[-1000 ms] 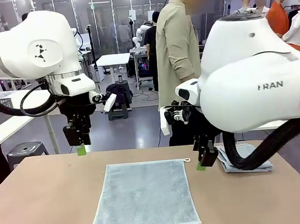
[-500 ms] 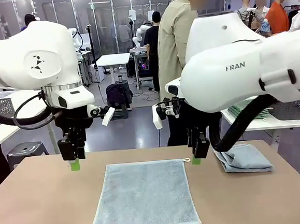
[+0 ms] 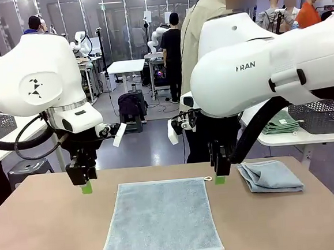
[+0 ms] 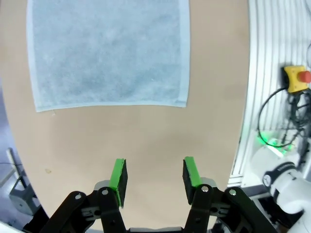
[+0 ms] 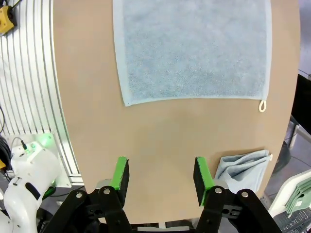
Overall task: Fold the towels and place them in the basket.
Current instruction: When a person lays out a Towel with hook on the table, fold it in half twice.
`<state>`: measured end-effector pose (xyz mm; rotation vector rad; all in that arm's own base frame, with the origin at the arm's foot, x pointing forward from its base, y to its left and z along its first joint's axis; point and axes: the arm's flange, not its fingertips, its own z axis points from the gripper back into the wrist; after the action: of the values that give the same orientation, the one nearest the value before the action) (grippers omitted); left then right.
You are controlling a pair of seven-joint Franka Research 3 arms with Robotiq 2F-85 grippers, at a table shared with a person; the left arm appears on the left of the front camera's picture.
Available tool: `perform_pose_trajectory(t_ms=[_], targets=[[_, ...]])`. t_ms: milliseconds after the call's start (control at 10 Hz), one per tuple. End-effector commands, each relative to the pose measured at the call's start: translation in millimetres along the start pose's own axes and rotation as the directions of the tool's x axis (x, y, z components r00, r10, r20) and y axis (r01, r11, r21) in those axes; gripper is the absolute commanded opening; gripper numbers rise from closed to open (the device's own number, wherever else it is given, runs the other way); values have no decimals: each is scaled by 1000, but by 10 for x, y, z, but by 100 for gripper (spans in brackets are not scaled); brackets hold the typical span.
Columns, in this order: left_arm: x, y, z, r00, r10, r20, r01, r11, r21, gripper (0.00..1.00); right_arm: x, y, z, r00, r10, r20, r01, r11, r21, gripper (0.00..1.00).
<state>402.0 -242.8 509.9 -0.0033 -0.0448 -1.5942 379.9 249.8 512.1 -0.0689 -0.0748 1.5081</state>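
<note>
Bright even light, sharp, soft shadows

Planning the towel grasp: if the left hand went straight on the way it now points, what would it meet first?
The left hand would most likely meet bare table first, just short of the spread towel.

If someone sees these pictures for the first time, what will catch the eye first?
The big white left arm and right arm loom over the table. The left tool and right tool hang open just outside the far corners of a flat towel spread in the middle. A folded towel lies at the table's right side.
</note>
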Motion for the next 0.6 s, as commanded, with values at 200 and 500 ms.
perform_pose_trajectory(t_ms=[200, 500], targets=[[-2, 3, 29, 1000, 1, -14, -1, 999, -32, 60, -22, 24, -18, 1000, 12, 11, -12, 1000, -4, 68], [33, -154, -70, 999, 13, -40, -13, 1000, 2, 60, 13, 72, -72, 999, 52, 8, -52, 999, 3, 68]])
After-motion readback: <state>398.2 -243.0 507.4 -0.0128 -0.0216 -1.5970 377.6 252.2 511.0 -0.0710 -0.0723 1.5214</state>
